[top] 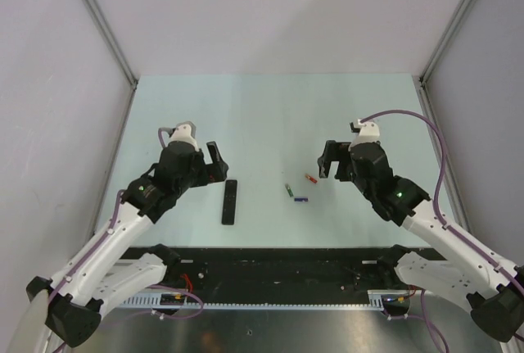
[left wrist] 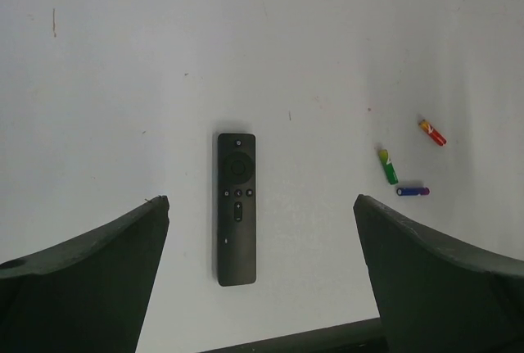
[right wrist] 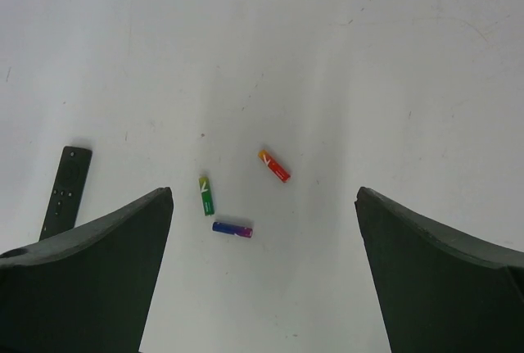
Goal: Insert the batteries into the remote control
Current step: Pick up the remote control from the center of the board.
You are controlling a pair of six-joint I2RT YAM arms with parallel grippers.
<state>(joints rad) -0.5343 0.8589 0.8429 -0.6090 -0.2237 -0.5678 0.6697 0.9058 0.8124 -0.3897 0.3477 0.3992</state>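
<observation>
On the pale worktop we see the left fingers spread wide and empty over the remote, and the right fingers likewise spread and empty over the batteries. The remote lies buttons up, left of centre, its length running near to far. Well apart to its right lie the green battery, the red battery farther right, and the blue-purple battery nearest us, none touching.
</observation>
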